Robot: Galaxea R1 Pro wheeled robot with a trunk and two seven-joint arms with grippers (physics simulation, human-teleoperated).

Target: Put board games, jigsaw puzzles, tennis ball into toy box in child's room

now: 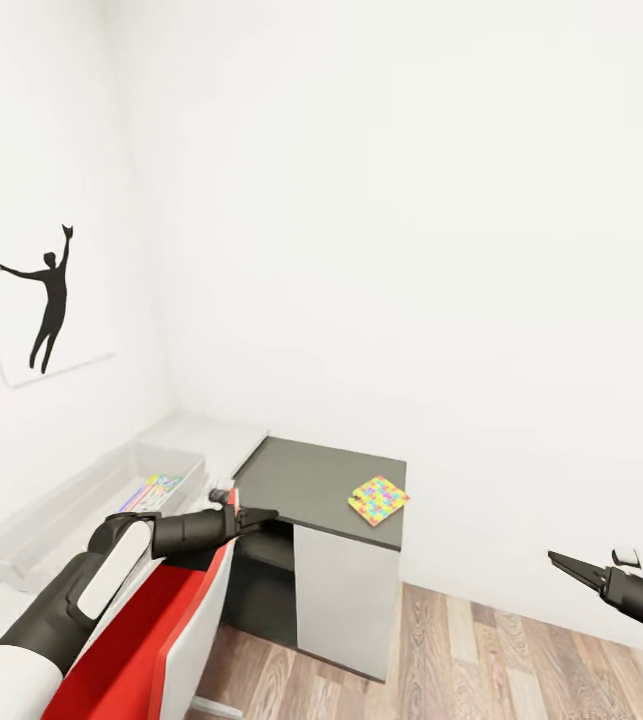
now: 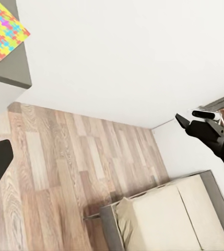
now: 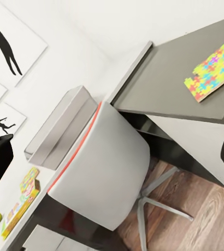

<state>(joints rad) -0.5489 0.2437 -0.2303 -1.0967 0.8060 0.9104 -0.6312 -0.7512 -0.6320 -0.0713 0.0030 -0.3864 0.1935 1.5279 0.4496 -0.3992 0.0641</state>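
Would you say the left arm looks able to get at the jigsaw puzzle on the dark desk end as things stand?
Probably yes: the left gripper hangs by the desk's edge, nothing lies between it and the jigsaw puzzle, though the red chair crowds the arm below.

No lettering, brand, number or label can be read anywhere in these views. The wall pictures point(image 1: 46, 300) on the left carry only black dancing silhouettes and no words. The jigsaw puzzle point(image 1: 378, 499) on the dark end of the table point(image 1: 301, 480) shows coloured pieces without print, and the contents of the toy box point(image 1: 81, 500) are too small to read.
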